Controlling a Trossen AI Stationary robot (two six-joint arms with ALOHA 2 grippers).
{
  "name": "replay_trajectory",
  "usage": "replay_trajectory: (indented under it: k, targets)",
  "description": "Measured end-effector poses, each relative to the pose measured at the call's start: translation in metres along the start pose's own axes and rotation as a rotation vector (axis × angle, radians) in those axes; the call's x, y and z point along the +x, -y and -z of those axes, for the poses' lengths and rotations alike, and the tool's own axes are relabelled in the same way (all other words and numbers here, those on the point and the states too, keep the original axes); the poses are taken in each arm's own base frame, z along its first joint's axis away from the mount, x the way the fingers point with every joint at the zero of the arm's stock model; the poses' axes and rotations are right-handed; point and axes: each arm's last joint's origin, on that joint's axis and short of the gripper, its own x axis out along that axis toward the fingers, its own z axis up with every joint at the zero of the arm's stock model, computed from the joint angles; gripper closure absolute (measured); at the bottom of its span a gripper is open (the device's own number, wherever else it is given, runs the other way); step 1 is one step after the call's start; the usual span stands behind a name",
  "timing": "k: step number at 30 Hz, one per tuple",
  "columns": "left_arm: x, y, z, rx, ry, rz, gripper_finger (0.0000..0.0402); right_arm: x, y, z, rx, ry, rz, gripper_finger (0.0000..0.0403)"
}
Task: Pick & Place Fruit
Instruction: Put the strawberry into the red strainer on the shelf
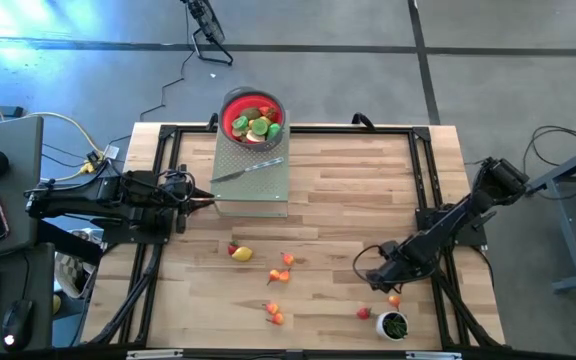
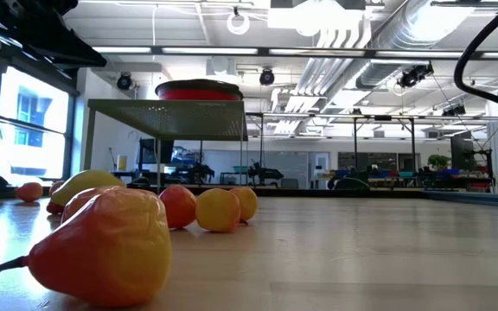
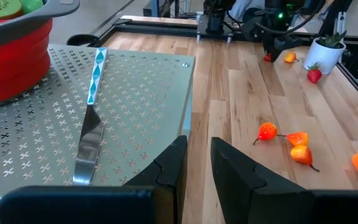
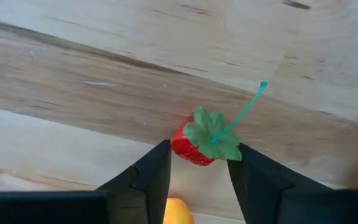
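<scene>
The red bowl (image 1: 253, 118) holds several fruit pieces and stands on the perforated metal stand (image 1: 253, 185). Loose fruit lies on the table: a yellow piece (image 1: 241, 254), orange pieces (image 1: 287, 260) (image 1: 274, 313), a strawberry (image 1: 364, 313) and, large in the low view, a red-yellow piece (image 2: 102, 246). My right gripper (image 4: 197, 155) is low over the table's near right part, open, with its fingertips on either side of another strawberry (image 4: 194, 148). My left gripper (image 3: 197, 165) is open at the stand's left edge, touching nothing. My right gripper has one finger (image 4: 154, 165) beside the strawberry's red body (image 4: 185, 149) and the other beside its green leaves (image 4: 219, 140). It comes from above, slanting down. The strawberry lies on the table. Whether the fingertips touch it, I cannot tell.
A silver knife with a blue-patterned handle (image 3: 92, 124) lies on the stand beside the bowl. A small white cup with green contents (image 1: 394, 325) stands near the table's near right corner, with an orange piece (image 1: 394, 298) close to my right gripper. Black frame rails run along the table's sides.
</scene>
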Motion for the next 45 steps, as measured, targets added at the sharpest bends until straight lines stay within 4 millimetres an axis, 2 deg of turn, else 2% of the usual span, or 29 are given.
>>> replay_trajectory:
  k: [6,16,20,26,36,45]
  targets:
    - [0.0,0.0,0.0,0.0,0.0,0.0,0.0334,0.0,-0.0003,-0.0001,0.001,0.005,-0.005,0.0258]
    - [0.0,0.0,0.0,0.0,0.0,0.0,0.0334,-0.0025,-0.001,0.0007,-0.019,-0.011,-0.024,0.0191]
    - [0.0,0.0,0.0,0.0,0.0,0.0,0.0334,-0.0077,-0.0001,-0.0002,-0.008,0.029,-0.062,0.0184]
    - [0.0,0.0,-0.0001,-0.007,0.001,0.001,0.0334,-0.0079,0.0048,-0.001,0.018,0.016,-0.006,0.0184]
    - [0.0,0.0,0.0,-0.007,0.0,0.0,0.0334,-0.0081,0.0034,-0.0028,0.028,0.077,-0.04,0.0185]
    - [0.0,0.0,0.0,-0.007,0.0,0.0,0.0334,-0.0085,0.001,-0.0015,0.047,0.063,-0.064,0.0237]
